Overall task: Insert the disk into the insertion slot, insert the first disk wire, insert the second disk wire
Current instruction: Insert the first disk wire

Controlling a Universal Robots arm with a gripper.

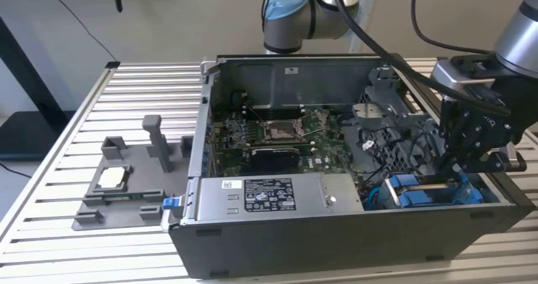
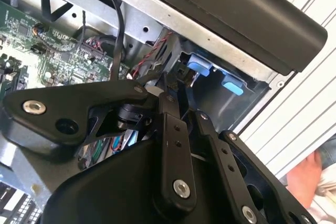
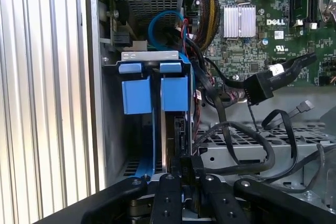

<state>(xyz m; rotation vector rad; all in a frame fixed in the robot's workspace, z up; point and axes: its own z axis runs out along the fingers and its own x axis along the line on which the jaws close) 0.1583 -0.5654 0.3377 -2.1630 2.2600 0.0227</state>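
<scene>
The dark, slab-shaped metal disk (image 3: pixel 176 129), clipped into a glossy blue plastic carrier (image 3: pixel 174 92), stands on edge in the grey perforated sheet-metal insertion slot (image 3: pixel 113 145). The slot is at the corner of the open black steel case (image 1: pixel 336 246), on the exterior view's right. The black gripper (image 3: pixel 184 163) hangs at the disk's edge (nearly closed, most likely pinching it). I judge the disk dense, rigid and shock-shy, best held by its carrier.

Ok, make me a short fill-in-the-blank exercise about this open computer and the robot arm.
1. In the exterior view, the gripper hangs over the ____ end of the case.
2. The two plastic tabs in the first wrist view are ____.
3. The grey fixture lies on the table, on the exterior view's ____ of the case.
Missing words: right, blue, left.
</scene>
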